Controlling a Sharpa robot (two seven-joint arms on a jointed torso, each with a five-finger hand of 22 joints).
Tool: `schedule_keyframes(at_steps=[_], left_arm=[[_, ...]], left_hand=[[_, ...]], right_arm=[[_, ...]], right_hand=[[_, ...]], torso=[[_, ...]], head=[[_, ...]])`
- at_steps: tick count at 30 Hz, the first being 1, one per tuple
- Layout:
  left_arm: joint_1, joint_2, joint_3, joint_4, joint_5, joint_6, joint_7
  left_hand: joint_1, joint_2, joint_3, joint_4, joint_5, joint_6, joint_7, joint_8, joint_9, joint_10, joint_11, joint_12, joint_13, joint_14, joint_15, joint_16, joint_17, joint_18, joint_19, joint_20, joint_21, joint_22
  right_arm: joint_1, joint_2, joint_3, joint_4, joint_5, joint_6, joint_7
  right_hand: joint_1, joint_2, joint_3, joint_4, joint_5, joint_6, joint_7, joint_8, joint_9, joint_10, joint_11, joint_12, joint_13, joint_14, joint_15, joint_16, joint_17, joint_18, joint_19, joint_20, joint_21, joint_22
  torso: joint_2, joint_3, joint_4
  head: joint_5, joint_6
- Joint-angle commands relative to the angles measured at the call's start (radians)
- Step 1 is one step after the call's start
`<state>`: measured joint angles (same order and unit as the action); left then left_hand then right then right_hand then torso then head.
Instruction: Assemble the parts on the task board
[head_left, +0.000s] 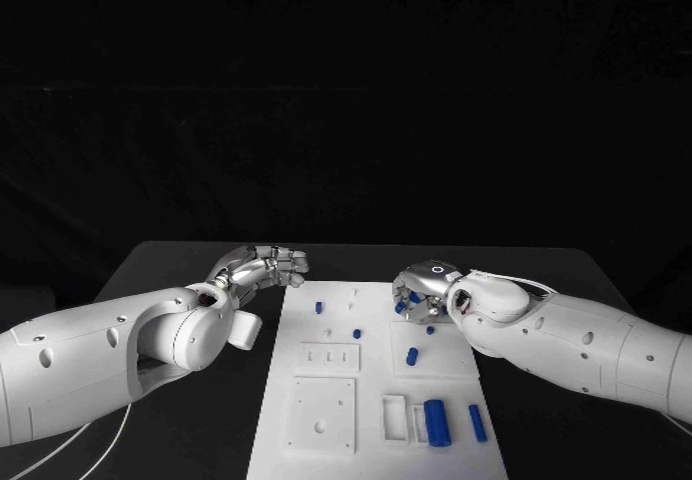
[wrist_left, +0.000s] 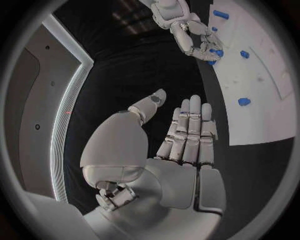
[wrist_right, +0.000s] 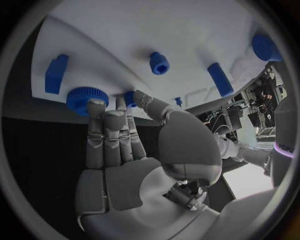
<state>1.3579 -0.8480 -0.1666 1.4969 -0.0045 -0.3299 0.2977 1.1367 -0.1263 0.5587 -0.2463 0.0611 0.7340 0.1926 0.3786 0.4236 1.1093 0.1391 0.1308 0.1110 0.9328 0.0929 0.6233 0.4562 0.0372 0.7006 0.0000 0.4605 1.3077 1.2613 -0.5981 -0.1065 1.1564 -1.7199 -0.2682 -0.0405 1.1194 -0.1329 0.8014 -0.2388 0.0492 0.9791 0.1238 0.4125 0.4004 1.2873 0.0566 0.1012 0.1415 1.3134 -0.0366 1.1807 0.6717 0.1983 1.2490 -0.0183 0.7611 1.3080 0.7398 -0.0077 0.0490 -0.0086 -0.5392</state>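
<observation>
The white task board (head_left: 372, 312) lies in the middle of the black table. Blue parts lie on it: a short peg (head_left: 411, 355), a thick cylinder (head_left: 436, 420) and a slimmer one (head_left: 477, 423) near its front. My right hand (head_left: 427, 290) hovers over the board's far right part. In the right wrist view its fingers (wrist_right: 105, 130) reach a blue toothed disc (wrist_right: 81, 99), and a small blue piece (wrist_right: 129, 97) shows between thumb and finger; whether it is pinched is unclear. My left hand (head_left: 268, 267) hangs beside the board's far left corner, fingers (wrist_left: 187, 130) straight, holding nothing.
Near the right hand's fingers the board (wrist_right: 125, 45) carries a blue block (wrist_right: 56, 74), a blue nut (wrist_right: 159, 63) and a blue cylinder (wrist_right: 219, 78). White rectangular plates (head_left: 320, 414) and a slot frame (head_left: 394, 417) sit on the board's near half. Black table lies on both sides.
</observation>
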Motion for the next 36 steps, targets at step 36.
schedule_keyframes(at_steps=[36], left_arm=[[0.006, 0.008, 0.001, 0.004, -0.007, 0.002, 0.002]], left_hand=[[-0.002, 0.0, 0.005, -0.014, 0.003, 0.008, 0.005, -0.006, -0.002, 0.004, 0.006, -0.01, -0.002, 0.002, -0.003, -0.001, 0.003, -0.009, 0.0, -0.009, 0.006, 0.018]], right_arm=[[0.007, 0.094, 0.008, 0.053, -0.325, -0.172, -0.172]], right_hand=[[0.013, -0.04, 0.051, 0.027, 0.0, 0.036, -0.015, 0.011, 0.022, 0.03, -0.005, -0.005, 0.02, -0.012, -0.025, 0.025, -0.007, 0.064, 0.01, -0.006, 0.051, 0.022]], torso=[[0.011, -0.0063, 0.0113]], head=[[0.014, 0.05]])
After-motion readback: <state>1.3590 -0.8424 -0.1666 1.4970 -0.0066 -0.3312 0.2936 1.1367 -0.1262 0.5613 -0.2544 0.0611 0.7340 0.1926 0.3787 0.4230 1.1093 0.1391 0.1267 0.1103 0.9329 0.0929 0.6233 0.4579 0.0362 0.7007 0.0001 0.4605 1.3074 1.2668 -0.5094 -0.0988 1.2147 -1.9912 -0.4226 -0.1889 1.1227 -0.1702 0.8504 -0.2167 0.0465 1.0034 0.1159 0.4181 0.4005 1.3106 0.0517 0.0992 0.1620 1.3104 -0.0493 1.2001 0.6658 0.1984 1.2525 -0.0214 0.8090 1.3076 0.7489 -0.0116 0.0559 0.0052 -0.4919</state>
